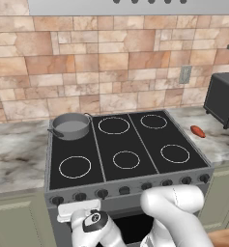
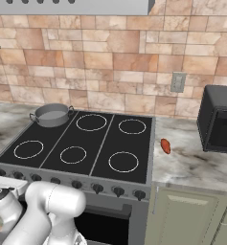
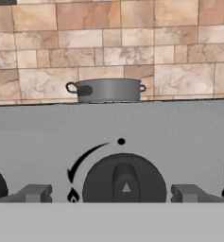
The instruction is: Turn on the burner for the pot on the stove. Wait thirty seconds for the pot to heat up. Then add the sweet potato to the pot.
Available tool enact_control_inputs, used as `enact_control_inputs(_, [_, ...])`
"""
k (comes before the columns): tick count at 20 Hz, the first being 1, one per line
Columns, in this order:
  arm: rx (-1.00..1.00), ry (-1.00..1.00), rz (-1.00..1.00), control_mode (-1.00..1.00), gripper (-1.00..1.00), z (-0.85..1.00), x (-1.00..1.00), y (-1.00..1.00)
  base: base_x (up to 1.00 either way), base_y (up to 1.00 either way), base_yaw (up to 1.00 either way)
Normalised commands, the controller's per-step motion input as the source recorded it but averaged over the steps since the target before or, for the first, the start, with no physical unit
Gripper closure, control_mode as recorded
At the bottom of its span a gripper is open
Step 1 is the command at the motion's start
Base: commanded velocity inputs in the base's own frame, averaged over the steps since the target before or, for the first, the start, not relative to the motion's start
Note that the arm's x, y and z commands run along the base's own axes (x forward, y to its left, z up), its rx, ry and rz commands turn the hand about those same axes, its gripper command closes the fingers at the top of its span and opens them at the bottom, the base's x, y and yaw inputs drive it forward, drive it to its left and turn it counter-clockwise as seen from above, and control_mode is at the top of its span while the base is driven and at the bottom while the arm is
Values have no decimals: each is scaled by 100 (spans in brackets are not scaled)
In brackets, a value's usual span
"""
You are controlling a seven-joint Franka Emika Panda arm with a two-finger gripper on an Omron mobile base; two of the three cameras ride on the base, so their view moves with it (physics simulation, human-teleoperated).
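Note:
The grey pot [image 1: 70, 126] [image 2: 51, 115] [image 3: 108, 90] sits on the rear left ring of the stove [image 1: 135, 140] [image 2: 100, 143]. The orange-red sweet potato [image 1: 197, 131] [image 2: 165, 146] lies on the counter right of the stove. My gripper [image 1: 79, 205] [image 2: 9, 184] [image 3: 111, 193] is low at the stove's front, facing the second knob from the left [image 1: 79, 196] [image 3: 124, 182]. It is open, with one finger on each side of that knob and a small gap at both sides. The knob's pointer stands upright below the dot mark.
A black microwave [image 1: 224, 99] [image 2: 220, 119] stands on the right counter beyond the sweet potato. Marble counter [image 1: 14, 154] [image 2: 196, 165] runs on both sides of the stove. The tiled wall carries an outlet [image 1: 185, 74] [image 2: 178, 82].

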Motion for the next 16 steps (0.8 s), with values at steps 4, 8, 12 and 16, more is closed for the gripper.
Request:
enact_control_inputs(4, [0, 0, 0, -100, -100, 0, 13, 0, 0, 0, 0])
enact_control_inputs(8, [0, 0, 0, -100, -100, 0, 6, 0, 0, 0, 0])
enact_control_inputs(12, [0, 0, 0, -100, 100, 0, 0, 0, 0, 0, 0])
enact_control_inputs(16, [0, 0, 0, -100, 100, 0, 0, 0, 0, 0, 0])
